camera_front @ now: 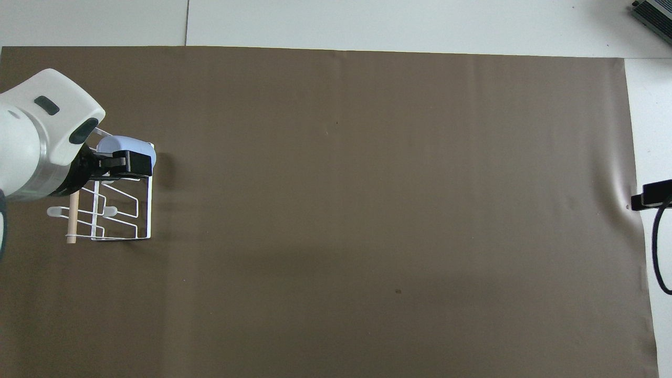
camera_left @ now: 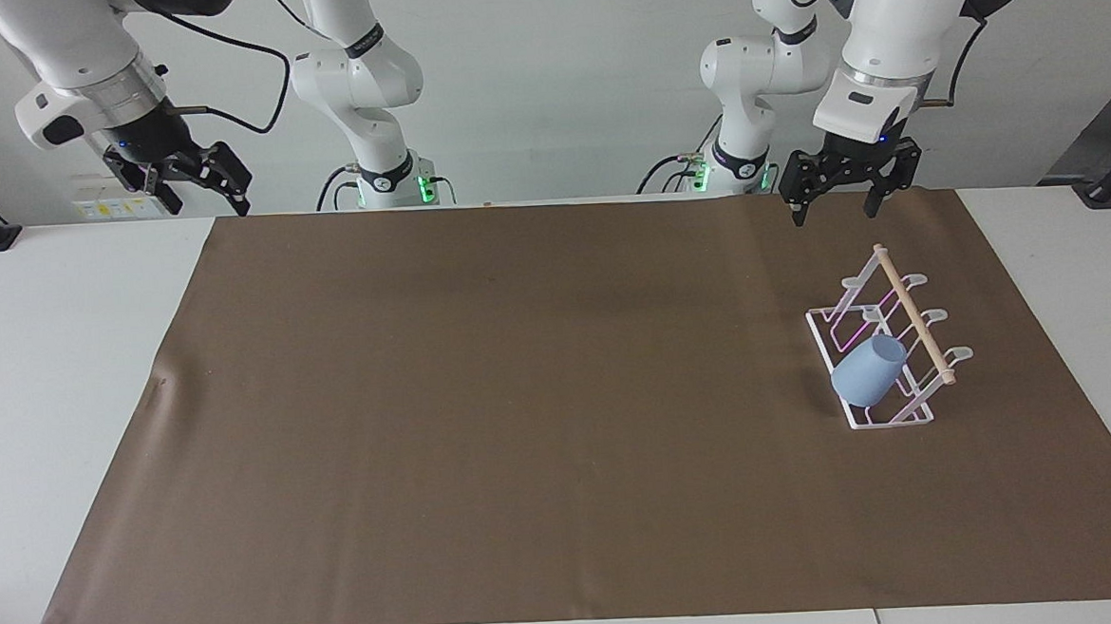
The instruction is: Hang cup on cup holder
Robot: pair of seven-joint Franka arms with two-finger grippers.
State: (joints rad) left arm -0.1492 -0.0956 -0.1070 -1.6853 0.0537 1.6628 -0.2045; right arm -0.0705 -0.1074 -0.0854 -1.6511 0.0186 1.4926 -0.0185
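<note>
Small matte light-blue handleless cup (camera_left: 869,372) sits tilted on a prong of the white wire cup holder (camera_left: 890,351), toward the left arm's end of the table (camera_left: 65,395). Left gripper (camera_left: 842,192) spread wide, empty, raised over the brown mat's edge; right gripper (camera_left: 189,184) parked, open, empty. Cup likely light, rigid, slick: you'd pinch its wall near the rim.

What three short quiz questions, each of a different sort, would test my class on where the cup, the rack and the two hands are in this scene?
1. True or false: the light-blue cup sits on a prong of the white wire cup rack.
2. Multiple choice: the left hand is A) shut on the cup, B) open in the air, apart from the rack, C) resting on the wooden dowel.
3. Fill in: the right hand waits at the ____ arm's end of the table.

Key: 1 true; 2 B; 3 right.
</note>
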